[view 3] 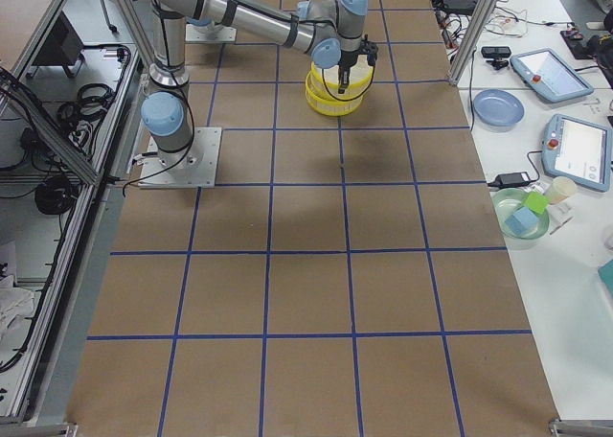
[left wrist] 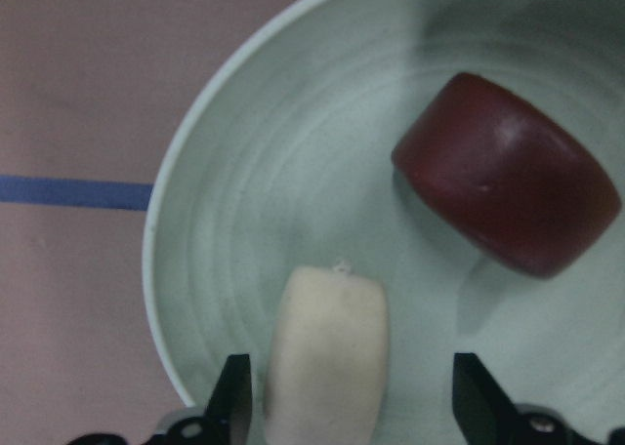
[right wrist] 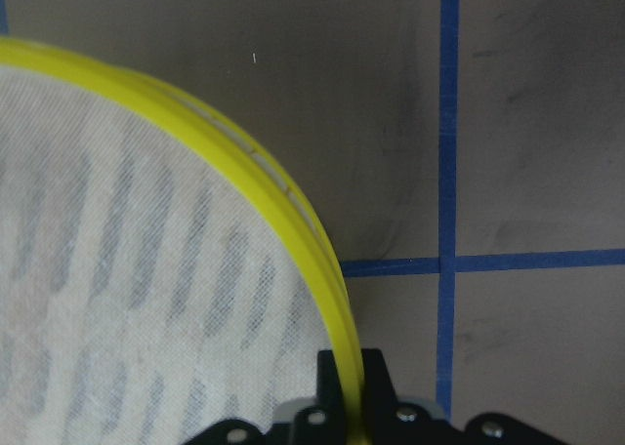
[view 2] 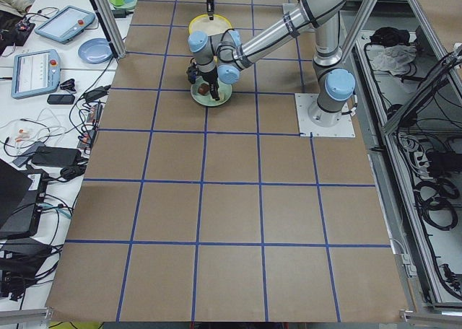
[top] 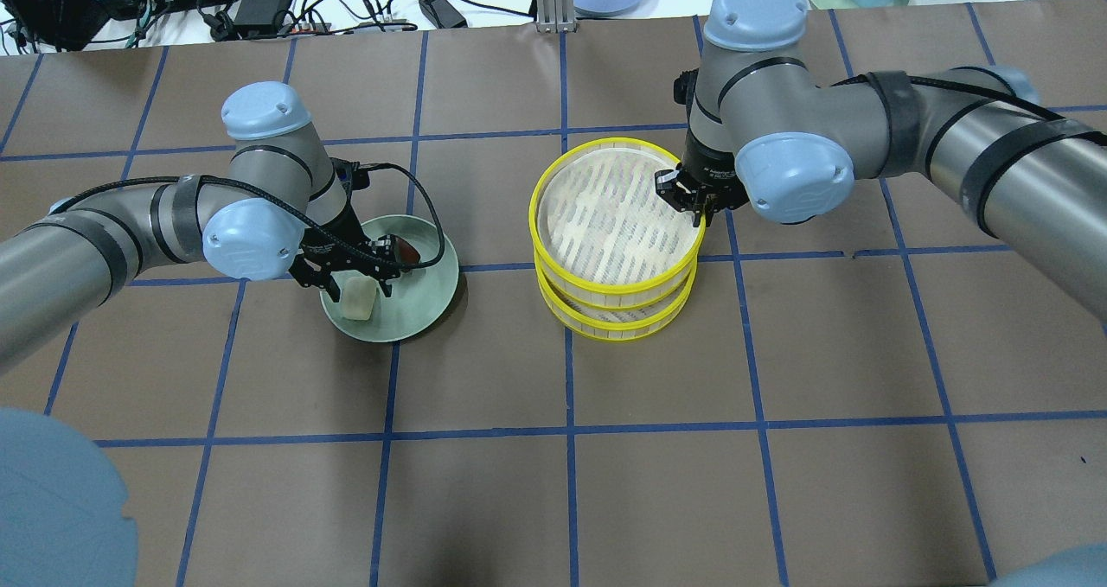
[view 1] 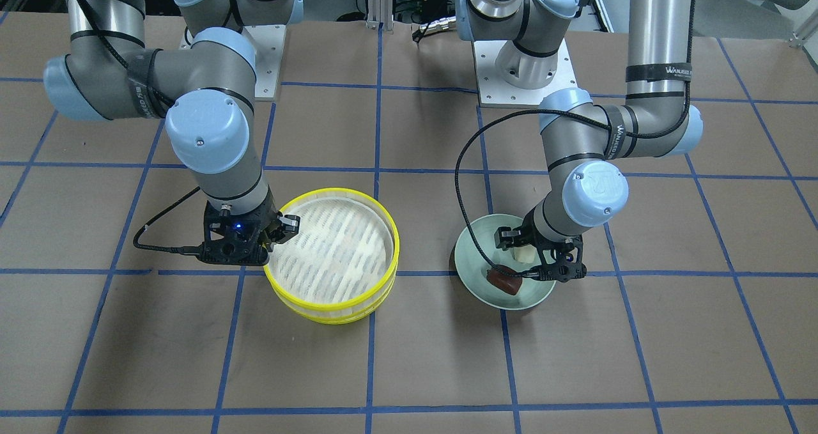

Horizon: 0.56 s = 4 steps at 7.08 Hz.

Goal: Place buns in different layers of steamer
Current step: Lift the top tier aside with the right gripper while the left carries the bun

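On the worktop (top: 484,354), only wrist views told me: right hand (right wrist: 353,372) clamped the steamer layer (right wrist: 244,157) by its glossy rim; left hand (left wrist: 354,401) gaped astride the smooth cream bun (left wrist: 327,347).

Bright even o/h light, soft shadows, wrist cams sl. blurry

On the surface (top: 778,354), the plate (top: 425,295) sits left of the stacked steamer trays (top: 605,224). In the plate, the near bun (top: 359,300) lies beside the far bun (top: 406,251).
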{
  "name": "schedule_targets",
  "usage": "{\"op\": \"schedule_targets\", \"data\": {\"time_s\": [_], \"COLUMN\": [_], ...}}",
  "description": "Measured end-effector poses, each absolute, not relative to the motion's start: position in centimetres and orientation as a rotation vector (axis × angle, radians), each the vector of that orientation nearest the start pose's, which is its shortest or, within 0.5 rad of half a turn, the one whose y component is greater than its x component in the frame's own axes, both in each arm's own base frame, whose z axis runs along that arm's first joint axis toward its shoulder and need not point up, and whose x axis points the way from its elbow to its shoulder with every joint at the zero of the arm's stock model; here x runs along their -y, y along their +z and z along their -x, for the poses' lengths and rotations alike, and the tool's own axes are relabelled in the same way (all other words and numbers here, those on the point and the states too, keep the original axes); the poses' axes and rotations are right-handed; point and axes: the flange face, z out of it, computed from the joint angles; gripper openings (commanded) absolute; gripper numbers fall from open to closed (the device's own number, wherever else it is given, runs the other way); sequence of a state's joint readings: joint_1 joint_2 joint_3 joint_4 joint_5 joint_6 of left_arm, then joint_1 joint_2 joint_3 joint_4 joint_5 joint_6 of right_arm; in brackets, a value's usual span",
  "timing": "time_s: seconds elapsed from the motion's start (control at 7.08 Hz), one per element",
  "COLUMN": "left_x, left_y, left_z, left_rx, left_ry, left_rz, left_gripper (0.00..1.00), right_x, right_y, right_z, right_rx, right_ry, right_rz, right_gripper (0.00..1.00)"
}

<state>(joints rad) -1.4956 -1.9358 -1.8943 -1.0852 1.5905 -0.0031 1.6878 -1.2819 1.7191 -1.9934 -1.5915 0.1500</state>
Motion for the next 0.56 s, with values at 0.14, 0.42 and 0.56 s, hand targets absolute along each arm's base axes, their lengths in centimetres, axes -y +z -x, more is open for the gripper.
{"op": "schedule_targets", "data": {"time_s": [0.14,0.42,0.56], "left_x": [54.1,54.2,54.6], "left_y": [19.3,19.5,20.4], "left_z": [9.0,9.0,9.0], "left_rx": [-3.104,-3.104,-3.109], "left_ry": [0.315,0.305,0.278], "left_rz": [0.115,0.095,0.08], "left_gripper": [0.0,0.0,0.0], "right_x": [55.6,56.6,57.4], "right_y": [32.2,35.1,35.7], "right_z": [-19.3,-16.0,-12.8], "right_rx": [-3.165,-3.163,-3.16], "right_ry": [0.021,0.034,0.041], "right_rz": [-0.061,-0.121,-0.127], "right_gripper": [0.0,0.0,0.0]}}
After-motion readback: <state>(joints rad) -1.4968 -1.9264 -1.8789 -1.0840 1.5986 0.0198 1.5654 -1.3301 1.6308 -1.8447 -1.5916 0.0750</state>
